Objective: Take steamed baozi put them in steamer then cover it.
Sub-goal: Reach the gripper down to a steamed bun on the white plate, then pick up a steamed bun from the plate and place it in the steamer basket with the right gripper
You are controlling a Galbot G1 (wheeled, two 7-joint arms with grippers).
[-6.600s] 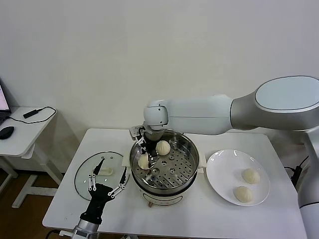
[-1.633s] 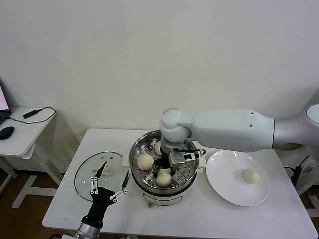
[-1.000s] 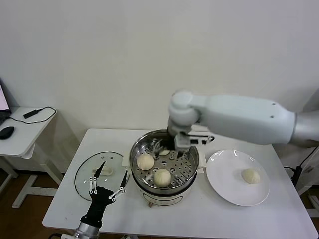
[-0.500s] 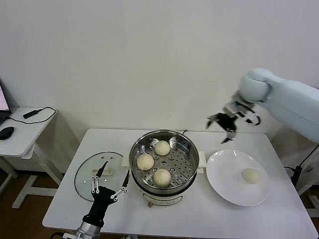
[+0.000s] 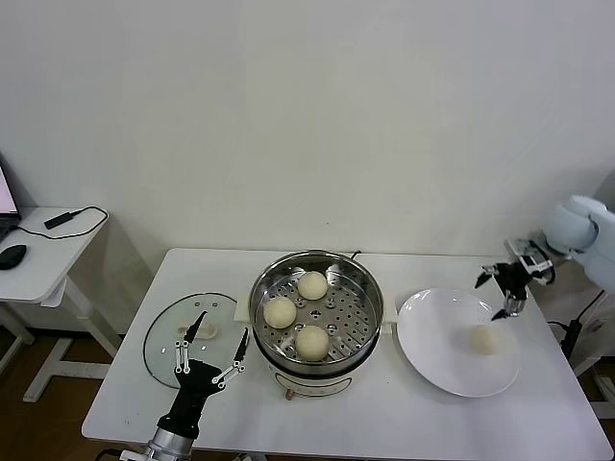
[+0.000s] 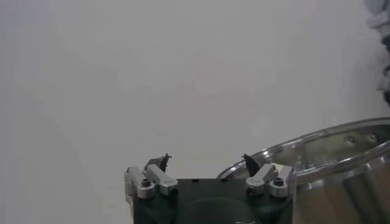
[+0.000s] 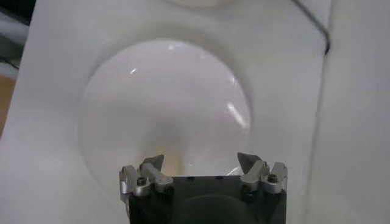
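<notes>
White table (image 5: 384,423): 3 baozi (image 5: 312,342) in steamer (image 5: 317,312); right gripper (image 5: 503,289) open.

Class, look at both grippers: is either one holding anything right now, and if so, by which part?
Nothing is held. The right gripper hangs open above the plate, over the last baozi. The left gripper sits open beside the cover.

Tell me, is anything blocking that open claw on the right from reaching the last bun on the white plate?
Nothing visible does. The right gripper hangs open just above the last baozi, which sits alone on the plate.
</notes>
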